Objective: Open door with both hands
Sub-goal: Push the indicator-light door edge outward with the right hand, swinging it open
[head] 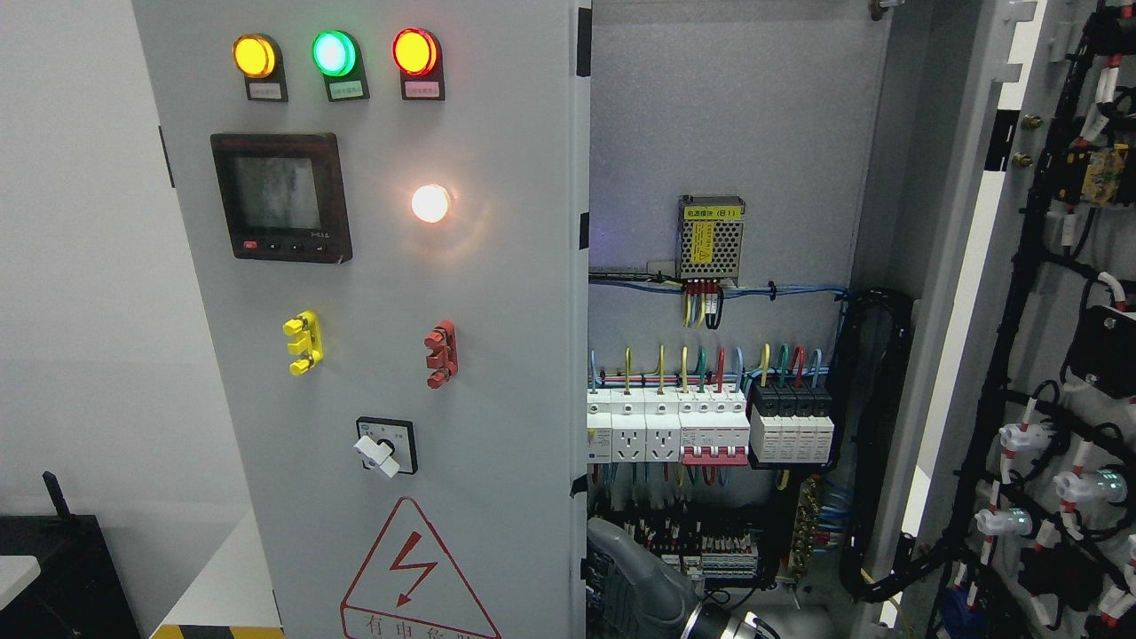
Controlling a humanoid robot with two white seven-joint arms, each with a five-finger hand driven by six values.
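Right door [1056, 355] swung wide, wiring [710, 417] exposed; left door [373, 355] ajar. Grey arm [639, 577] at bottom, side unclear; hand state cannot tell.

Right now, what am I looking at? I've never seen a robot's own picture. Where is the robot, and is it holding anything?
This single picture comes from a camera on the robot's head, so you see what it faces: a grey electrical cabinet. Its left door is ajar and carries three coloured lamps, a small screen and a warning triangle. The right door is swung wide open, with cables on its inner face. Inside the cabinet sit rows of switches and coloured wires. The only part of the robot in view is the grey arm at the bottom edge, probably its right. Its hand is hidden, so I cannot tell whether it holds anything.
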